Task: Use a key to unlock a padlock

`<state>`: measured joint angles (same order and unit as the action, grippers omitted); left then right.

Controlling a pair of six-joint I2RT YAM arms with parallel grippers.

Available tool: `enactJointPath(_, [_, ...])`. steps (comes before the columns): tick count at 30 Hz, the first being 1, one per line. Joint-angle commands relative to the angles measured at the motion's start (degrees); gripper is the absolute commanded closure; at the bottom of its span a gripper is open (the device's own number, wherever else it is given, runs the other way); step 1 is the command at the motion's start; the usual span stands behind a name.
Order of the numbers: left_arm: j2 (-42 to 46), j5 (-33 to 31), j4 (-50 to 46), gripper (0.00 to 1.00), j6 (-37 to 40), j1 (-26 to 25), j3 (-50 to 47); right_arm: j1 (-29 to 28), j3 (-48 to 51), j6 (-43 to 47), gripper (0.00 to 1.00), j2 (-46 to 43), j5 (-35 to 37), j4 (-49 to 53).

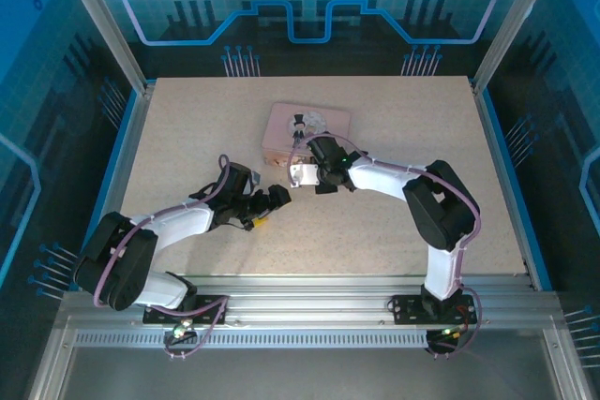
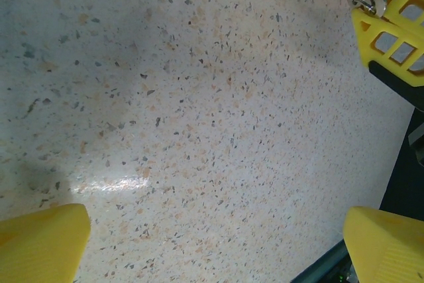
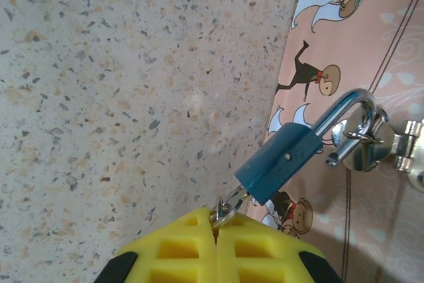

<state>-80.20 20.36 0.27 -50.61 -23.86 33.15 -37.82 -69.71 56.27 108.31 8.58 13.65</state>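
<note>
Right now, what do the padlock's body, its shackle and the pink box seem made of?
The padlock body: likely metal, painted matte blue, with one rivet dot. The shackle: bright polished metal, mirror glints. The pink box: smooth printed surface, faint sheen; tin or card, cannot tell.

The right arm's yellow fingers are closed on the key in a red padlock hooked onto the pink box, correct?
Not quite: the padlock is blue, not red, as the right wrist view shows. The rest holds: the right gripper is shut on the key at the padlock's bottom, and the shackle hooks through the clasp of the pink box.
</note>
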Motion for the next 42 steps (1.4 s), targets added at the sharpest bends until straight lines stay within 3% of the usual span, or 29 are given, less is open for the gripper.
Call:
enactJointPath(1, [0.49, 0.48, -0.14, 0.01, 0.61, 0.79, -0.45, -0.41, -3.38, 2.45, 1.00, 1.11, -0.28, -1.38])
enactJointPath(11, [1.57, 0.17, -0.57, 0.01, 0.29, 1.13, -1.05, -2.19, -9.38, 5.07, 1.00, 6.06, -0.50, 0.39])
enactJointPath(26, [9.66, -4.71, -5.52, 0.01, 1.37, 9.93, 1.54, -6.51, 7.15, -1.80, 1.00, -5.83, 2.98, -4.79])
enactJointPath(33, [2.37, -5.27, -5.08, 0.01, 3.30, 14.54, 9.78, -6.30, 9.31, -2.75, 1.00, -7.32, 2.52, -5.45])
enactJointPath(42, [-12.12, -4.12, -4.89, 0.01, 5.50, 16.18, 21.46, -2.01, 4.55, -0.24, 1.00, -4.84, -0.15, -4.61])
